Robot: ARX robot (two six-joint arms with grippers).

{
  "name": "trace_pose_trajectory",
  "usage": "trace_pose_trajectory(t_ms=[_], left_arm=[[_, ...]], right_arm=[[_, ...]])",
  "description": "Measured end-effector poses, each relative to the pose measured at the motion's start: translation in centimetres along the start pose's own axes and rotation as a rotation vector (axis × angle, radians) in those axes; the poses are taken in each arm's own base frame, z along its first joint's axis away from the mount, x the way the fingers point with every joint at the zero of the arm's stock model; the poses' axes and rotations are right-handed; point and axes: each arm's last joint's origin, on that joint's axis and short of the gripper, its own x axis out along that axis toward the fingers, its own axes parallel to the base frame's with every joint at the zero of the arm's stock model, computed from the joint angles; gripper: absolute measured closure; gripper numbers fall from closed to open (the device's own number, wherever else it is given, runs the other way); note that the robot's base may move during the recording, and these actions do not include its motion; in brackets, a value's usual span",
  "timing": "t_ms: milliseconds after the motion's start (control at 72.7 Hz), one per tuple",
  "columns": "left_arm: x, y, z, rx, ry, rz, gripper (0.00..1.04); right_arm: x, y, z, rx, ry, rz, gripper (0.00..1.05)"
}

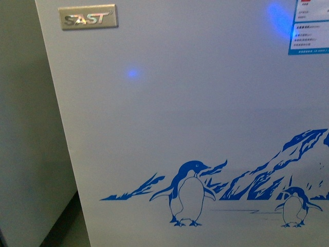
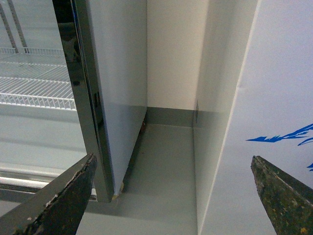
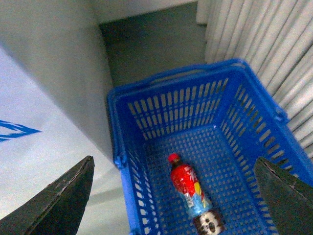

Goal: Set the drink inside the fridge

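The grey floor (image 3: 146, 44) carries the white fridge (image 3: 34, 156) and, just beside its side wall, a blue slotted plastic basket (image 3: 195, 73) standing upright.

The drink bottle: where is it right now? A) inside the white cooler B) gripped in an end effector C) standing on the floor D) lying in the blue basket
D: the right wrist view shows the drink lying on its side on the bottom of the blue basket.

FLOOR: you see plain grey floor (image 2: 161, 166) | WALL: you find a cream wall (image 2: 171, 49) with grey skirting (image 2: 171, 116) | FURNITURE: you have an upright glass-door cabinet (image 2: 85, 107) with white wire shelves (image 2: 34, 83) | DRAPE: you see a pale pleated curtain (image 3: 264, 44)
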Motion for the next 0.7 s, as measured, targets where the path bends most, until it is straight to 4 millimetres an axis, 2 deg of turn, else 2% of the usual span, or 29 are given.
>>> trace_pose_trajectory(t_ms=[138,248,344,523,702], left_arm=[[0.0,0.0,0.0,0.000,0.000,0.000,0.08],[0.0,0.0,0.0,0.000,0.000,0.000,0.08],[0.0,0.0,0.0,0.000,0.000,0.000,0.08],[0.0,0.0,0.0,0.000,0.000,0.000,0.08],[0.0,0.0,0.0,0.000,0.000,0.000,0.08]], right_arm=[[4.4,-3.3,-1.8,-0.025,0.119,0.011,0.07],[7.5,-4.6,-4.0,-0.071,0.199,0.028,0.07],[9.8,-5.1,-6.3,-0.119,0.269,0.043,0.07],[15.4,-6.1,-10.7,-0.208,0.384,0.037,0.07],[19.3,-5.7,-14.0,-0.222,0.445,0.078,0.07]])
